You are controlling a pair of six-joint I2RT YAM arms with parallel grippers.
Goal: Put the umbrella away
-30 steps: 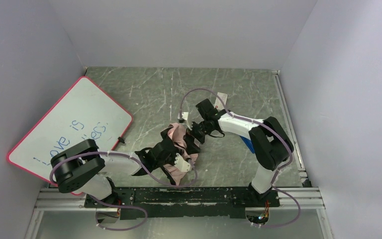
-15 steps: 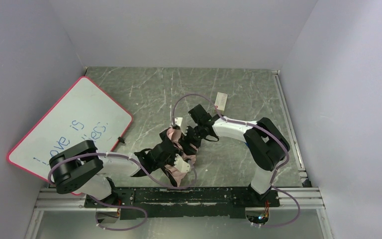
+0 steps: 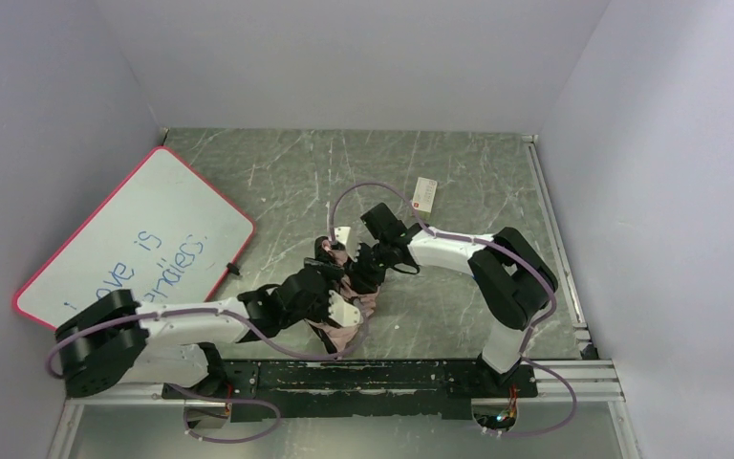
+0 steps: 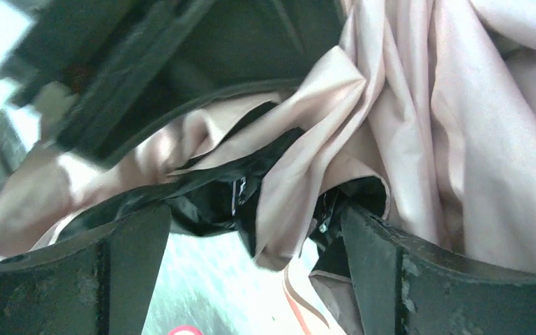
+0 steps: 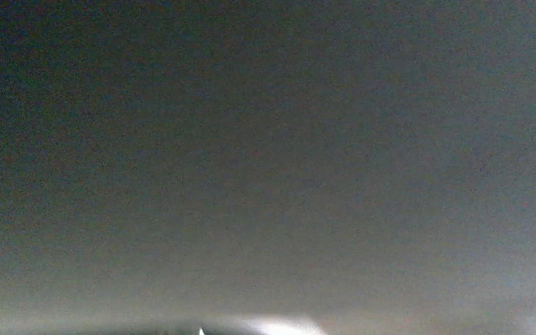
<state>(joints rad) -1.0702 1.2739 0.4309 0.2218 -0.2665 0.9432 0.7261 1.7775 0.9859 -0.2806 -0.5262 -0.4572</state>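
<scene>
- Umbrella (image 3: 349, 330): a compact one in soft fabric, pale pink outside and black inside. It lies as a crumpled, loosely gathered bundle on the green marbled table (image 3: 459, 163), near the front edge and between the two arm bases. Both arms can reach it there, which is probably why it is being worked on at that spot.
- The left gripper (image 4: 255, 237) is low against the near-left side of the bundle, with its dark fingers (image 4: 112, 279) spread wide apart. Pink and black folds hang just beyond the tips, and bare table shows through the gap, so nothing is pinched. I judge this to be a release of the cloth, with the gripper now lifting away.
- The right gripper (image 3: 365, 270) comes in from the far-right side and is pressed into the fabric, opposite the left one. Its wrist camera shows only dim grey, probably because cloth covers the lens. From overhead I cannot tell whether its claw is apart or clamped on anything.
- With one arm on each side, the bundle is hemmed in, which suits pressing the loose canopy together around the shaft. The folds are uneven and the strap is not visible, so I judge the tidying to be far from done.
- A white rectangular board with a pink frame and blue handwriting (image 3: 143, 239) sits to the left, well apart from the umbrella. A small white card (image 3: 424, 194) lies further back on the table. Neither touches the bundle.
</scene>
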